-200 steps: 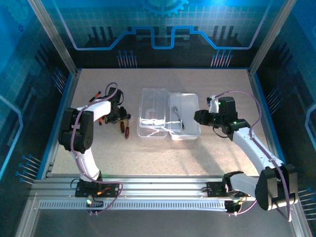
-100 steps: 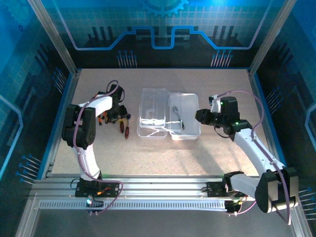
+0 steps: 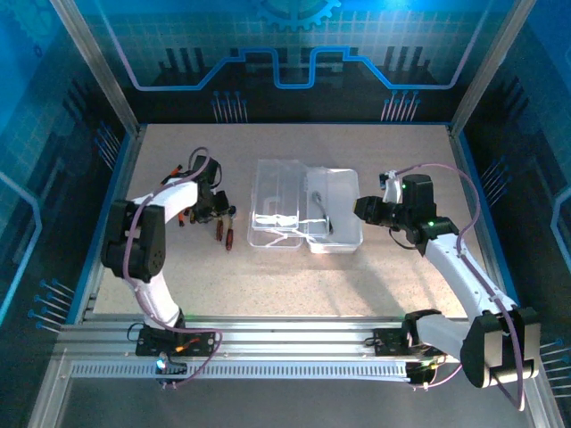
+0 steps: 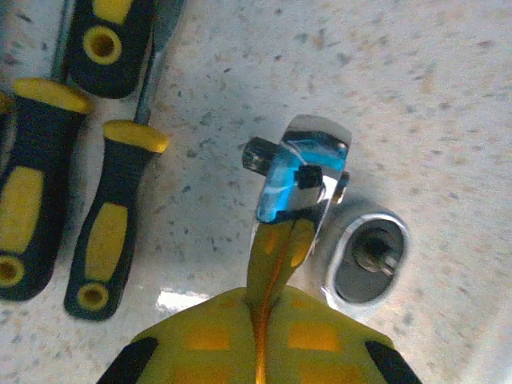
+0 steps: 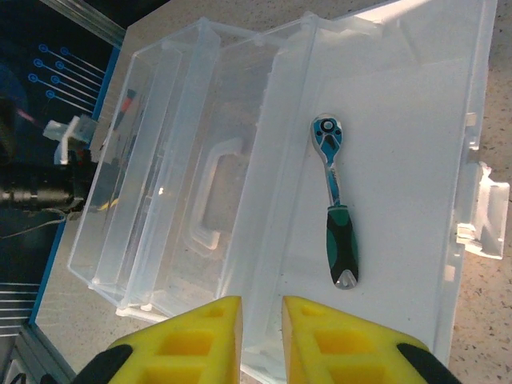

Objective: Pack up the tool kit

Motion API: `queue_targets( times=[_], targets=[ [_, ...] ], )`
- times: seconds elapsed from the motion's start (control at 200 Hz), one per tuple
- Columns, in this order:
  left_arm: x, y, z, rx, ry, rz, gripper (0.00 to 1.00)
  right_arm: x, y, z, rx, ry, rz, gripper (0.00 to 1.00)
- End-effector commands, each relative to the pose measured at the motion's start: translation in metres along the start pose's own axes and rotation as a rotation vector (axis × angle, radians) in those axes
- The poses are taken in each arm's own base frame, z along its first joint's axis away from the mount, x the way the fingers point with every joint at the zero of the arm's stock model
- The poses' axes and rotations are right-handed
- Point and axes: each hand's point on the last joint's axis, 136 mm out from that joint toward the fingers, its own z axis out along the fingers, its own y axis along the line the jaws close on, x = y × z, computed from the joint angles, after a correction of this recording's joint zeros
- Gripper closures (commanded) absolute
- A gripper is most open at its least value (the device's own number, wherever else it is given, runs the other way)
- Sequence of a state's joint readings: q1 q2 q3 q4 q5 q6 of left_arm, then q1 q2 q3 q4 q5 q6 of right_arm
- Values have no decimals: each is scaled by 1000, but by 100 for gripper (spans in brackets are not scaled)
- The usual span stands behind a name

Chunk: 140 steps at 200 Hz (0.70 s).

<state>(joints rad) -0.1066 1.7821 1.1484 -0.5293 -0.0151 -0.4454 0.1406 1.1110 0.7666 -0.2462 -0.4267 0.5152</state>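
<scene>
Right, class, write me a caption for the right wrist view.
Right gripper at the near rim of the open clear case, teal-handled ratchet lying inside.

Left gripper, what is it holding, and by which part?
The left gripper is shut on a small chrome tool, pinching its narrow end; the head sticks out.

Overhead rear view, two wrist close-ups

Screwdrivers (image 4: 106, 240) and socket (image 4: 368, 260) flank the left claw (image 4: 280, 240).
</scene>
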Motion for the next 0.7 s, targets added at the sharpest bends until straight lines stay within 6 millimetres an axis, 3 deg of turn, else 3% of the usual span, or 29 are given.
queue_targets(
  times=[0.0,0.23,0.405,0.505,0.6,0.695],
  targets=[
    [-7,-16,-31,89,-64,-4,100,-6,7,-5,-30,-18,1,79],
    [-8,-41,-76,226,-137,-12,100,-3,21,-3,-83,-3,1,77],
    [-8,-81,-124,383,-237,19,100,1,49,-1,-155,9,-38,59],
    [-6,-98,-156,378,-349,84,100,2,68,-1,-184,0,-85,47],
    [0,-122,-182,450,-415,122,100,6,82,1,-201,8,-125,44],
    [6,-137,-194,511,-430,126,100,11,93,5,-223,29,-147,44]
  ],
)
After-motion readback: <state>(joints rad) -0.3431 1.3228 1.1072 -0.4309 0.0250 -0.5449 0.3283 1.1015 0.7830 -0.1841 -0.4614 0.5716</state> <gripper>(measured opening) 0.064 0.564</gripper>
